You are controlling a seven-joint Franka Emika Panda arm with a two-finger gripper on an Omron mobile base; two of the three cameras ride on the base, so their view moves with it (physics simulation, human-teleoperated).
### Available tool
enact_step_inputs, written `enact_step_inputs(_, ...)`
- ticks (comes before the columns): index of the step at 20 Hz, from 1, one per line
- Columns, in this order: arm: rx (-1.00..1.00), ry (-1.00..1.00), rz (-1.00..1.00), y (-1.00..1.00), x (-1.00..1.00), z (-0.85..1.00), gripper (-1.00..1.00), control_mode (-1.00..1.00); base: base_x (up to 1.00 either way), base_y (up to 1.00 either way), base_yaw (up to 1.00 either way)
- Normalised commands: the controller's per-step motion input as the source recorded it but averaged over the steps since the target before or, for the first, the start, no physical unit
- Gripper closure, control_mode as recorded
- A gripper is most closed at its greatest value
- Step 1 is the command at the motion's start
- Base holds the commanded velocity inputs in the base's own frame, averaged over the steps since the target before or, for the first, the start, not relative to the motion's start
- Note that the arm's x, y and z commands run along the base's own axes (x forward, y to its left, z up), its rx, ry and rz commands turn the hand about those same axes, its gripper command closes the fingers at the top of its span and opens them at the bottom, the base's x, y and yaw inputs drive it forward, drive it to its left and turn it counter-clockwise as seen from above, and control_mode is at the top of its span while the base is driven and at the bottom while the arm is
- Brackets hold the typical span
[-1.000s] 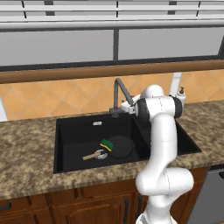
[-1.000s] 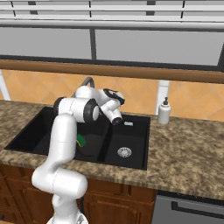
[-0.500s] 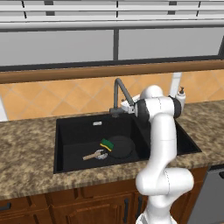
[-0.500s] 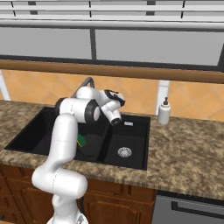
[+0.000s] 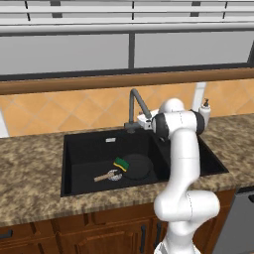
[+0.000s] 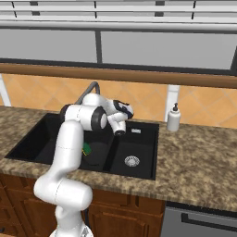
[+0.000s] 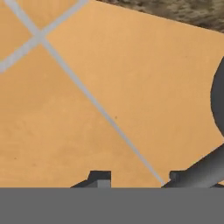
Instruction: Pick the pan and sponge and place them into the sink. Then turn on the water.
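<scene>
The black pan [image 5: 137, 166] lies in the large basin of the sink [image 5: 79, 149], beside a silver spatula with its wooden handle [image 5: 102, 176] pointing left. The green and yellow sponge [image 5: 121, 163] rests on the pan's left rim, and a green corner of the sponge [image 6: 86, 148] peeks out behind the arm. My gripper [image 7: 138, 177] is open, close to the orange tile wall behind the sink, beside the grey faucet [image 5: 134, 106]. A grey part of the faucet [image 7: 205, 168] crosses by my right fingertip [image 7: 176, 175]. No water runs from the spout.
A white soap dispenser [image 5: 204, 111] stands on the granite counter [image 5: 30, 168] right of the sink. The smaller basin has a silver drain [image 6: 132, 161]. A wooden ledge [image 5: 74, 83] and window run above the backsplash.
</scene>
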Motion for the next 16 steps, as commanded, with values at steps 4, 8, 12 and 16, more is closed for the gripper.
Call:
enact_step_inputs(4,0.0,0.0,-0.12,-1.0,0.0,-0.66,1.0,-1.0,0.0,0.0,0.0)
enact_step_inputs(8,0.0,0.0,-0.08,-1.0,0.0,-0.69,1.0,-1.0,0.0,0.0,0.0)
enact_step_inputs(12,0.01,0.0,-0.01,-1.0,0.0,-0.7,1.0,-1.0,0.0,0.0,0.0)
enact_step_inputs(16,0.07,0.0,0.0,-1.0,-0.07,-0.62,1.0,-1.0,0.0,0.0,0.0)
